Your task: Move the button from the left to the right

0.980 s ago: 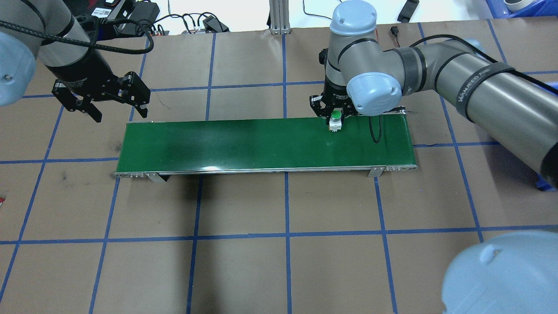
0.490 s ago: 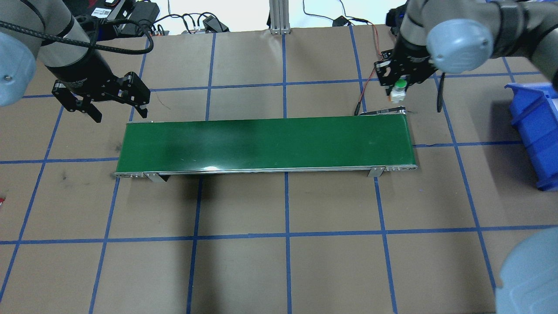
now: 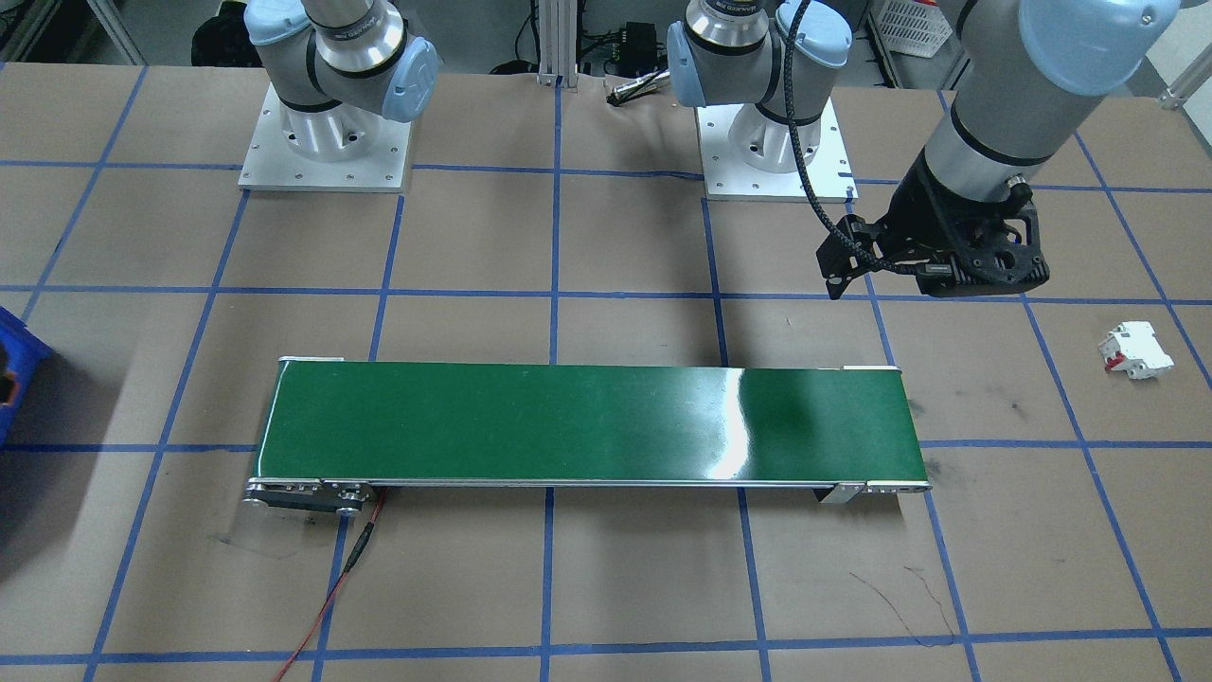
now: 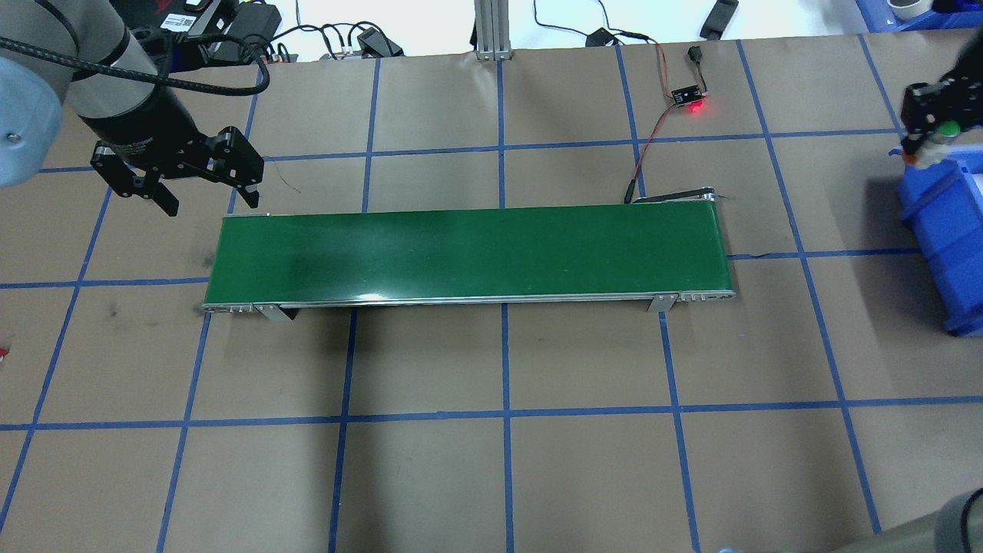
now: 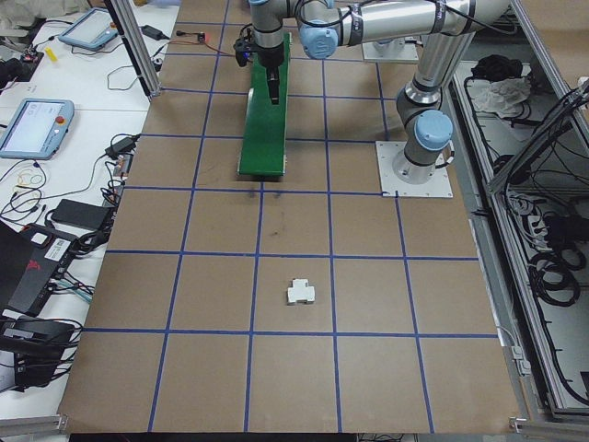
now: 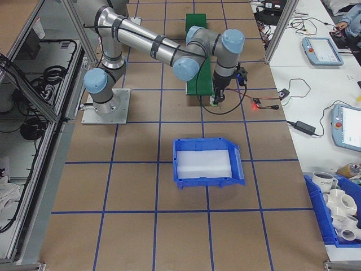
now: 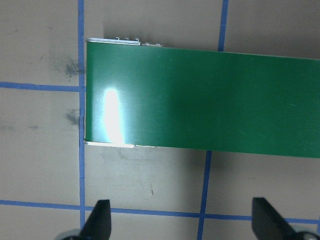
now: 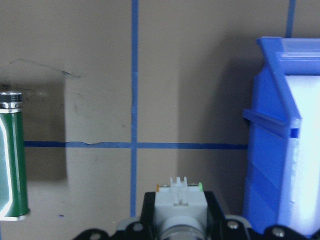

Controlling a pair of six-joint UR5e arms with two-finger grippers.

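Since the earlier overhead frames, the right pincer (image 4: 933,142) has carried the button (image 4: 938,142) off the green conveyor belt (image 4: 468,253), past its right end, out toward the blue bin (image 4: 941,223) at the tabletop's right edge. The pincer is clamped on the button: in the right wrist view the white-grey body (image 8: 179,202) sits squeezed between the black fingers, base pointing away from the camera, and overhead the green cap shows between the fingertips. The button is clear of the tabletop (image 4: 491,430), held in the air over the bare paper between the belt and the bin. The bin's blue wall (image 8: 270,150) stands close on the right of the wrist view, with bare brown paper and a blue tape cross between it and the belt's end roller (image 8: 11,155) on the left.

The left pincer (image 4: 203,188) has not shifted; it hangs near the belt's left end with its fingers (image 7: 100,220) spread wide and nothing between them, the belt's end below in its wrist view.

Open paper with blue grid lines surrounds the belt on all sides. A red-and-black wire runs from the belt's far right corner to a small board with a red light (image 4: 695,104). A white breaker (image 3: 1134,350) lies alone well off the belt's left end.
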